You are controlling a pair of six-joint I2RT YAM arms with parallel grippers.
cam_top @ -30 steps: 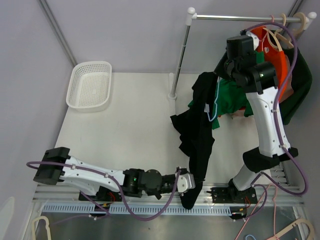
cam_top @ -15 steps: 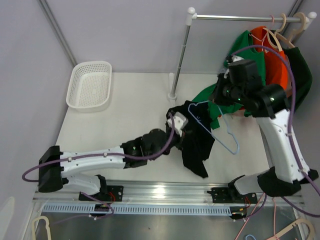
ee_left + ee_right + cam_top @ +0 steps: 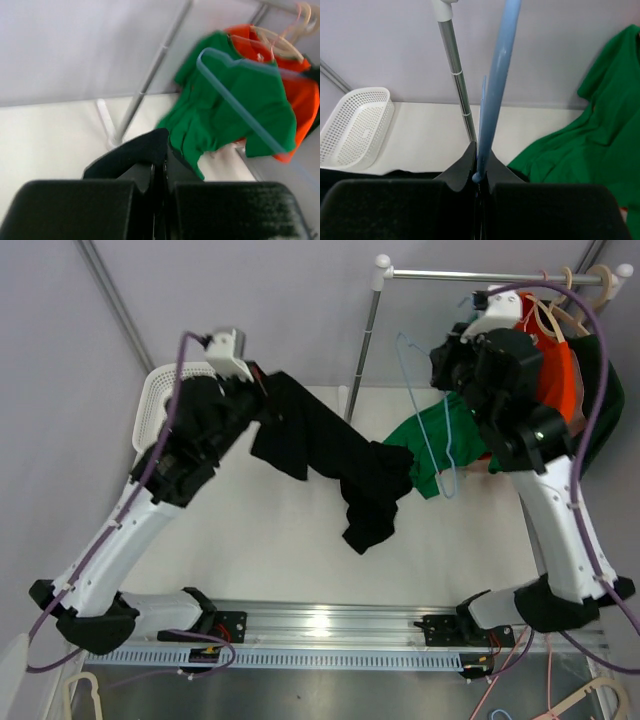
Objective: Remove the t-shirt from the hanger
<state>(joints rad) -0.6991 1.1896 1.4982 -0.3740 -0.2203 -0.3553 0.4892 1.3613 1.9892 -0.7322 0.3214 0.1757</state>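
Top view, t-shirt: the black t-shirt [image 3: 330, 455] sags as a limp, matte swag from the far-left corner of the worktop [image 3: 250, 530] to its middle, with the lower end pooled on the white surface. It looks clear of the hanger.
Top view, left arm: the left gripper [image 3: 258, 382] pinches the cloth's upper end high beside the perforated plastic basket [image 3: 165, 430] — probably to draw the shirt away.
Top view, right arm: the right gripper [image 3: 445, 365] lifts the thin blue hanger [image 3: 417, 390] near the far-right corner. It appears bare, probably kept out of the cloth's way.
Left wrist, grip: the jaws are closed, with soft black fabric [image 3: 132, 152] bunched between them. A creased green shirt [image 3: 220, 115] hangs beyond.
Right wrist, grip: the jaws are clamped on the hanger's smooth round bar [image 3: 495, 90], and the shiny metal pole [image 3: 457, 85] stands behind.
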